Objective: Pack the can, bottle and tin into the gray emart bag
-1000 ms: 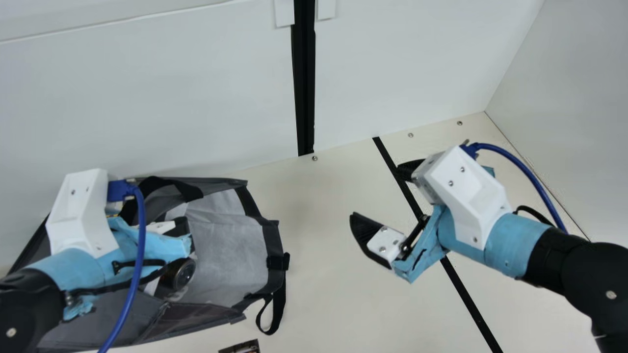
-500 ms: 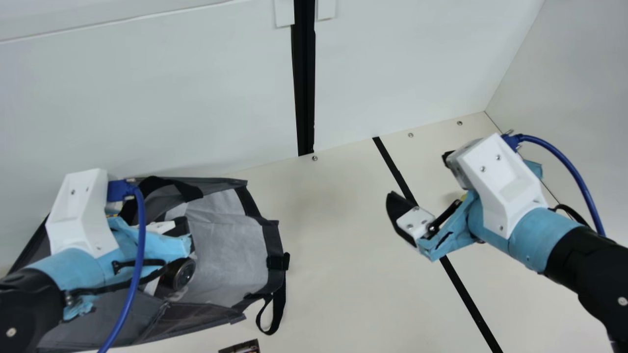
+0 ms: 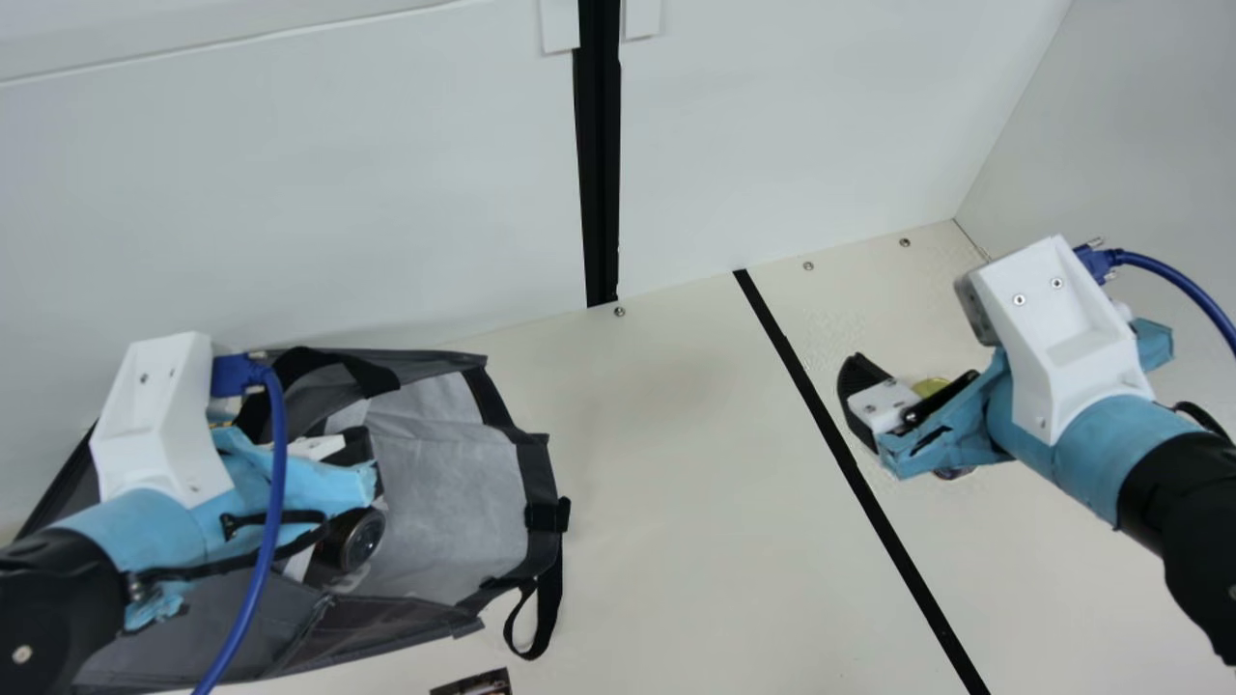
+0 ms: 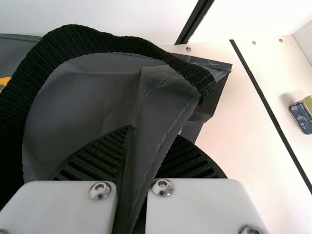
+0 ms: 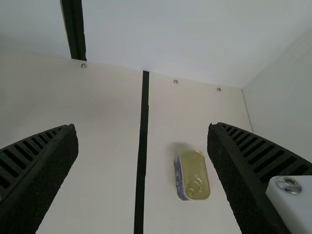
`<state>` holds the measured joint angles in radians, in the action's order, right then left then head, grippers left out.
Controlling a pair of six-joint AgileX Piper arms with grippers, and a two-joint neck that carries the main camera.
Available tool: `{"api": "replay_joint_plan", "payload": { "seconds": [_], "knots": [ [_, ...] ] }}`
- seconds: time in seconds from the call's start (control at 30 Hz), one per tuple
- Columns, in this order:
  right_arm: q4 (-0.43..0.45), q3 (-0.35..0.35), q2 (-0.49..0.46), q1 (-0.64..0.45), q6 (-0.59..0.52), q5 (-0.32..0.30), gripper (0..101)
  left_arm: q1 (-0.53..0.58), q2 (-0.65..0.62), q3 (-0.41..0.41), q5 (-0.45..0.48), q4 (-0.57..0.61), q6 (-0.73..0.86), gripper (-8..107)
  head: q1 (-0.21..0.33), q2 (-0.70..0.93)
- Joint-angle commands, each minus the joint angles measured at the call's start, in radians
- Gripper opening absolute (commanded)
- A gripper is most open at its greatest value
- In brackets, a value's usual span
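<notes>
My left gripper [image 3: 362,483] is at the gray bag [image 3: 449,512] on the left of the main view; in the left wrist view the left gripper [image 4: 131,161] is shut on a fold of the bag [image 4: 161,102]. A dark bottle or can with a round end [image 3: 359,541] lies inside the bag. At the right, my right gripper [image 3: 908,357] stands open above the tin [image 3: 932,387], which it partly hides. Between the spread fingers of the right gripper [image 5: 141,141], the gold-lidded tin [image 5: 195,173] lies on the table, nearer one finger.
A black strip [image 3: 869,502] runs along the cream table between bag and tin. A dark printed item [image 3: 475,683] shows at the main view's bottom edge. White walls [image 3: 821,125] rise behind and at the right. A loose strap [image 3: 546,608] hangs off the bag.
My right arm has moved to the right across the black strip, and the tin has come into view beneath its gripper. The left arm and the bag have kept still.
</notes>
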<state>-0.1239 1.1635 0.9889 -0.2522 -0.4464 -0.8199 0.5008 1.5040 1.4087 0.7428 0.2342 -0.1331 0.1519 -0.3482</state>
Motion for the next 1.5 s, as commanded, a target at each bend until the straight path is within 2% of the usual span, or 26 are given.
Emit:
{"api": "replay_joint_plan", "payload": {
  "seconds": [0.0,0.4,0.73,1.1,1.47],
  "knots": [
    [0.085,0.013,0.002,0.010,0.079,-0.027,91,0.000,0.000,0.000,0.000,0.000,0.000,10,0.023,-0.001],
    [0.290,0.081,-0.004,0.102,0.300,-0.165,91,0.000,0.000,0.000,0.000,0.000,0.000,10,0.023,-0.001],
    [0.379,0.116,-0.017,0.162,0.399,-0.257,91,0.000,0.000,0.000,0.000,0.000,0.000,10,0.023,-0.001],
    [0.394,0.144,-0.028,0.172,0.422,-0.314,91,0.000,0.000,0.000,0.000,0.000,0.000,10,0.023,-0.001],
    [0.365,0.152,-0.034,0.140,0.397,-0.328,91,0.000,0.000,0.000,0.000,0.000,0.000,10,0.023,-0.001]
  ]
}}
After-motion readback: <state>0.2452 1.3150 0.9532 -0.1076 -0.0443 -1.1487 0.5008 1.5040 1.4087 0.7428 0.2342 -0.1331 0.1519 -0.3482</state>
